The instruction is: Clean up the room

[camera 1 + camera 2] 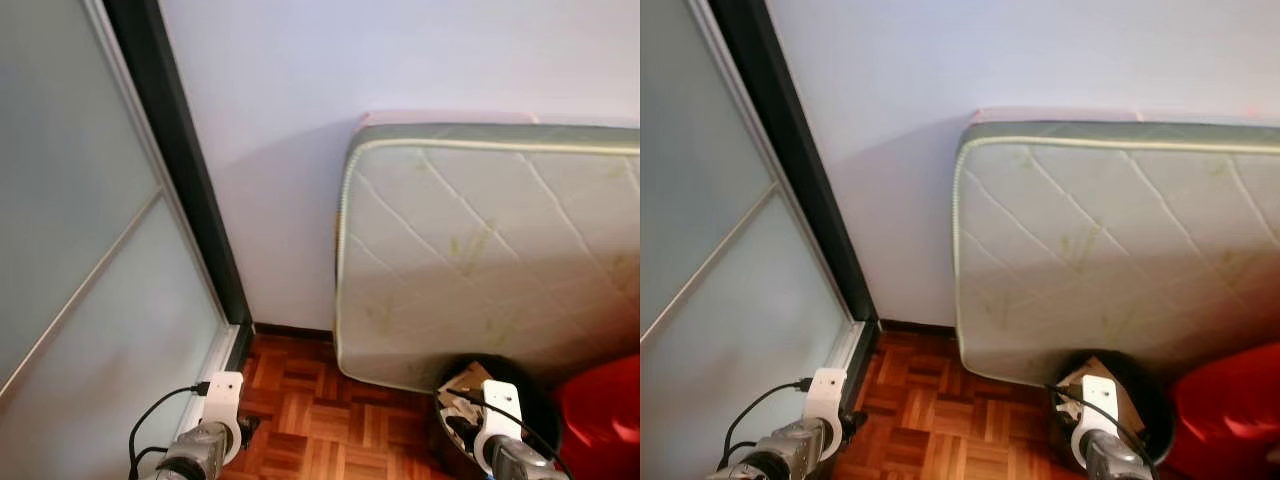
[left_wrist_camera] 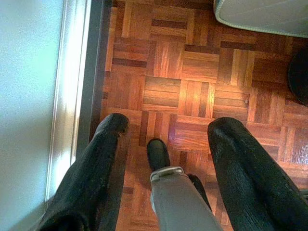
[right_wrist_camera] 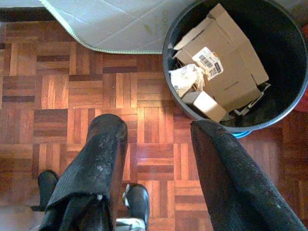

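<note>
Bin (image 3: 284, 72) of cardboard (image 3: 226, 67) — just beyond open right end effector (image 3: 159, 139).

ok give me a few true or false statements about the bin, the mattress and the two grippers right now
1. The black bin holds a flattened cardboard box and crumpled paper. True.
2. The mattress lies flat on the floor. False: it stands on edge, leaning against the white wall.
3. The right gripper is shut on the cardboard box. False: its fingers are spread and empty, above the parquet floor beside the bin.
4. The left gripper is open and holds nothing. True.
5. The bin sits by the frosted glass door. False: it sits at the foot of the mattress, next to a red object.
</note>
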